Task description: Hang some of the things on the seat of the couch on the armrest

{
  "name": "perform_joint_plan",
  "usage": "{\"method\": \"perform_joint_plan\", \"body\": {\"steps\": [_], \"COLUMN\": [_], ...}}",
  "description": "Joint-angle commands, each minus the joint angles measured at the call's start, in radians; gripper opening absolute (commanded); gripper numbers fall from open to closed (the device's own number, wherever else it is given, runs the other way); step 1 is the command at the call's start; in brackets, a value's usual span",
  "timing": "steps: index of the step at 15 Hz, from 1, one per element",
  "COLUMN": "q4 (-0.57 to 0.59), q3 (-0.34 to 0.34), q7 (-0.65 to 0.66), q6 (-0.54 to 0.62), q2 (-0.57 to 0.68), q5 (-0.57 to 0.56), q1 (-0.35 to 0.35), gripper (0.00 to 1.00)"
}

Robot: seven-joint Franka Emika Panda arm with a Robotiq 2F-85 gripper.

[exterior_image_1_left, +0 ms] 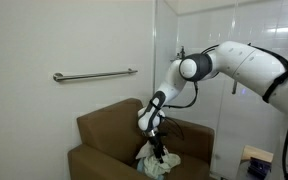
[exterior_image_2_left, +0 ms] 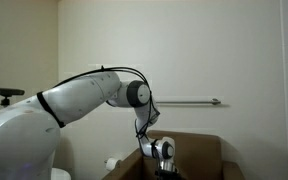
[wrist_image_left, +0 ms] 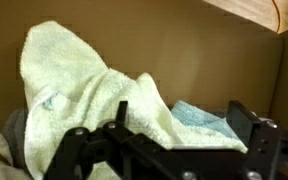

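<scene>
– Okay, claw [wrist_image_left: 179, 118] status?
– Jaws stand wide apart in the wrist view, one finger [wrist_image_left: 119, 112] either side of a raised towel fold. Not clamped on anything.
– Where's the towel?
– The pale cream towel [wrist_image_left: 69, 70] is bunched on the seat of the brown couch [exterior_image_1_left: 104, 125], heaped up towards the backrest. A light blue cloth [wrist_image_left: 199, 118] lies partly under it, touching.
– Exterior views?
– The arm [exterior_image_1_left: 234, 65] bends down from above, with the claw low over the towel on the seat. Whether it touches the fabric, cannot tell from there.
– Anything else?
– A grab rail [exterior_image_1_left: 94, 75] on the wall above the couch, in both exterior views.
</scene>
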Motion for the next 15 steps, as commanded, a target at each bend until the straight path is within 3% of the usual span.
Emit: {"method": "perform_joint_plan", "body": {"steps": [1, 4, 6, 11, 15], "q4": [0.084, 0.117, 0.137, 0.148, 0.166], "q3": [-0.006, -0.016, -0.032, -0.038, -0.001], "q7": [0.070, 0.113, 0.136, 0.162, 0.165], "q6": [0.067, 0.125, 0.117, 0.071, -0.046], "q2": [0.083, 0.125, 0.143, 0.146, 0.162], "q5": [-0.026, -0.026, -0.037, -0.026, 0.008], "q1": [0.020, 0.037, 0.053, 0.045, 0.035], "gripper": [1.00, 1.00, 0.74, 0.41, 0.15]}}
